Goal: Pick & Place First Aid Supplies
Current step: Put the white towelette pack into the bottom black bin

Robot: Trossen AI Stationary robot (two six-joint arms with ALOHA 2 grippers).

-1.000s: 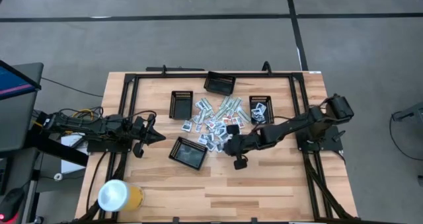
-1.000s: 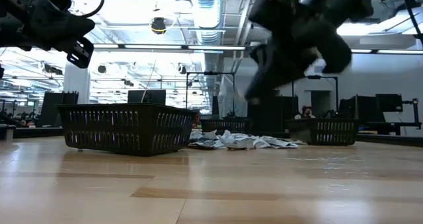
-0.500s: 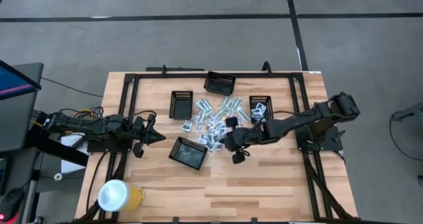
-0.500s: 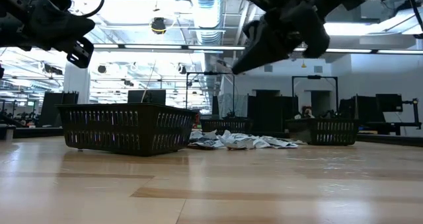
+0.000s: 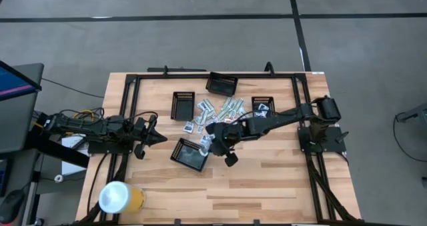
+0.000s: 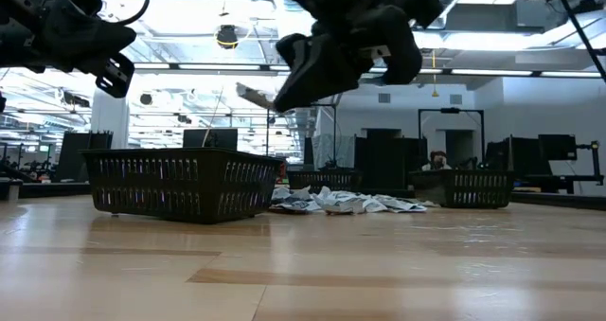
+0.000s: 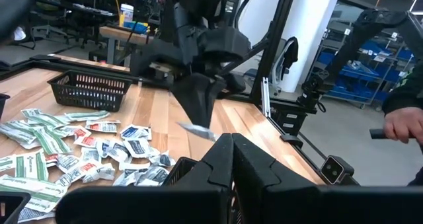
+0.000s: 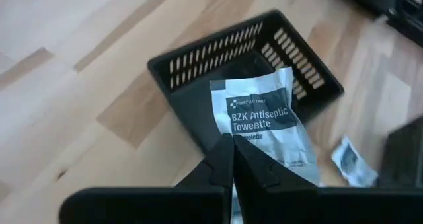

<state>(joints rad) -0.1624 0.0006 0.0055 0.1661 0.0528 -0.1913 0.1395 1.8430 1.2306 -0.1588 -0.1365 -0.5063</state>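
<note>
1. Right now one of the first aid supplies, a white antiseptic towelette sachet (image 8: 264, 121), is pinched by its lower edge in the right gripper (image 8: 232, 159), whose jaws are closed tight on it. The sachet hangs in the air over the near mesh tray (image 8: 198, 72), above the tray's open mouth as the right wrist view shows it.

2. From the low view the same sachet (image 6: 256, 96) sticks out of the right gripper (image 6: 289, 92) well above the tray's rim (image 6: 180, 155), so it is carried, not yet let go.

3. Most of the work looks undone. A loose heap of sachets and pale green strips (image 5: 220, 116) lies on the table (image 5: 267, 186) between the trays, touching and overlapping one another; from the left wrist view the pile (image 7: 73, 145) spreads wide.

4. The near tray (image 5: 190, 154) looks empty. The right-hand tray (image 5: 263, 106) shows some white packets. The two far trays (image 5: 183, 105) (image 5: 222, 85) look dark inside; I cannot tell whether anything lies in them.

5. The left gripper (image 5: 162, 137) waits at the table's left side, jaws shut on nothing, well apart from the heap.

6. By my judgement the task is in its early part: one sachet about to be dropped, a few placed, dozens left to sort.
</note>
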